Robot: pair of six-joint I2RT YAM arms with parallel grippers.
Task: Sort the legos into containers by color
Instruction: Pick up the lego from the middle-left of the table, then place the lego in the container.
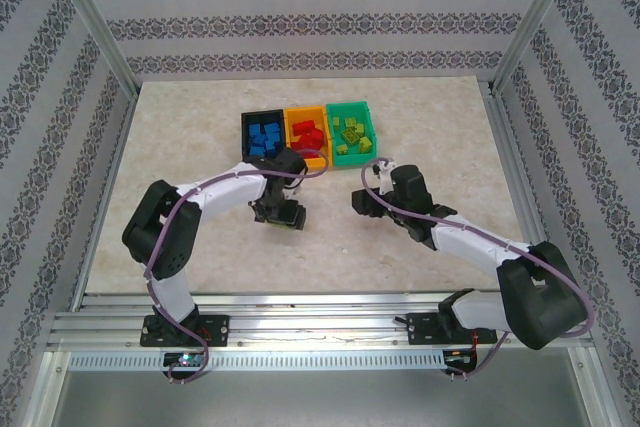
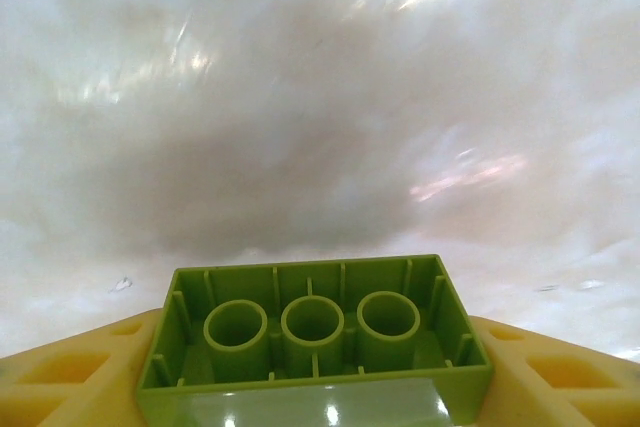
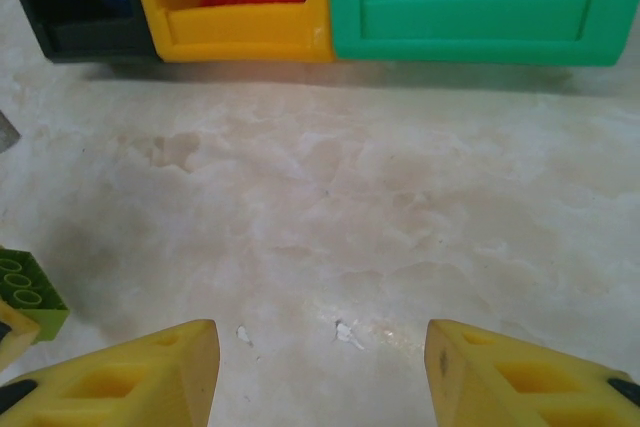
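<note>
Top external: three bins stand side by side at the far middle of the desk (image 1: 200, 237). The black bin (image 1: 245, 137) on the left holds blue bricks (image 1: 265, 137), the orange-yellow bin (image 1: 315, 160) in the middle holds red bricks (image 1: 308, 135), and the green bin (image 1: 368, 125) on the right holds lime bricks (image 1: 350, 132). The left pincer (image 1: 283, 215) is low over the desk just in front of the black and orange-yellow bins. The right pincer (image 1: 366, 199) is in front of the green bin, apart from the left one. How the jaws stand is too small to tell here.

Left wrist: the left pincer (image 2: 316, 367) holds a single lime brick (image 2: 312, 319) - its hollow underside with three round tubes faces the camera. A yellow finger (image 2: 60, 377) flanks each short end, touching it. Pale desk behind, blurred.

Right wrist: the right pincer (image 3: 320, 347) stands wide with bare desk between its yellow fingers (image 3: 130, 377) - holding nothing. The bin row runs along the top edge, well apart from the fingers: black (image 3: 80, 32), orange-yellow (image 3: 240, 42), green (image 3: 470, 22). The held lime brick (image 3: 25, 292) shows at the left edge, against a yellow finger of the left pincer.
</note>
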